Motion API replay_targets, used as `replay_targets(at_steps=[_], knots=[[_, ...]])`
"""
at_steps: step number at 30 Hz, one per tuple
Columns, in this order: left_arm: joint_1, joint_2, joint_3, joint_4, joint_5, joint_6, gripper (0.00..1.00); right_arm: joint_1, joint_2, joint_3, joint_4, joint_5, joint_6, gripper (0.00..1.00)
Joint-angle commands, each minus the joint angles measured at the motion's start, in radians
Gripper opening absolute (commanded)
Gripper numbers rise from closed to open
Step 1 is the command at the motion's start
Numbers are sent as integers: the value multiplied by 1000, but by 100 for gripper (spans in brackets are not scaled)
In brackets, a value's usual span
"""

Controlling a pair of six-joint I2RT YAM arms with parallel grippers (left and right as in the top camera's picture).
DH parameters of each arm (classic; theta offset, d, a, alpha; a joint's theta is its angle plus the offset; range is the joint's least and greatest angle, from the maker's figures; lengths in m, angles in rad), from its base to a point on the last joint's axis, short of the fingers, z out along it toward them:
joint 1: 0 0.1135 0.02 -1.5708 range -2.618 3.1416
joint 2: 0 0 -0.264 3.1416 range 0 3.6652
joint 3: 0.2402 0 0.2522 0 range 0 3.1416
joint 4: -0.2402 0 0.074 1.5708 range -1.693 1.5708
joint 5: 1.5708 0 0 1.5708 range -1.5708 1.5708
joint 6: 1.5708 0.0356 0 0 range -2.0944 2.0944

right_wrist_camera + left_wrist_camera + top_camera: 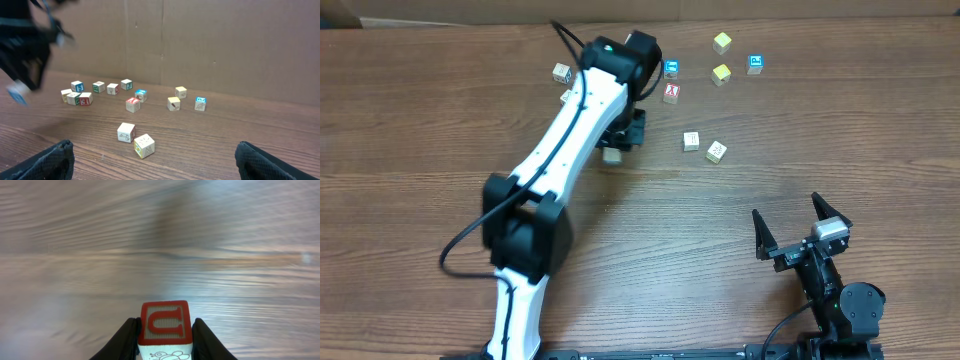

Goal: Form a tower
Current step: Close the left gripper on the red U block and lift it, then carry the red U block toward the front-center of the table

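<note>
We find the pale wooden letter cubes lying singly, none stacked, scattered over the far part of the surface. One, the red-U cube, sits pinched in the left gripper, perhaps lifted; blur leaves us unsure.

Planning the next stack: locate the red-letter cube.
The red-letter cube sits clamped in the left gripper, bottom centre of the left wrist view; overhead, it shows under that gripper, left of a loose pale cube.

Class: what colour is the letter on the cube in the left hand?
Red; the cube shows best in left wrist view.
</note>
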Motion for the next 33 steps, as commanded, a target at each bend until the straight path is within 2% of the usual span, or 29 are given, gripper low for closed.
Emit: replay_targets(at_steps=[1, 7, 14, 18, 26, 28, 29, 31, 33], knots=[[46, -87, 8, -31, -257, -151, 25, 5, -10, -10, 5, 10, 10, 100], [173, -135, 8, -60, -282, -166, 28, 5, -10, -10, 6, 10, 10, 100], [327, -127, -89, -37, -182, -116, 28, 5, -10, -10, 5, 10, 10, 100], [379, -127, -211, 37, -152, -76, 28, 5, -10, -10, 6, 10, 10, 100], [435, -127, -451, 305, -127, 25, 35, 5, -10, -10, 5, 10, 10, 100], [435, -127, -483, 351, -106, 73, 40, 5, -10, -10, 5, 10, 10, 100], [435, -127, -513, 385, -96, 92, 54, 5, -10, -10, 6, 10, 10, 100], [435, -127, -537, 409, -96, 92, 67, 5, -10, -10, 5, 10, 10, 100], [435, -127, -559, 431, -88, 92, 68, 5, -10, -10, 6, 10, 10, 100]])
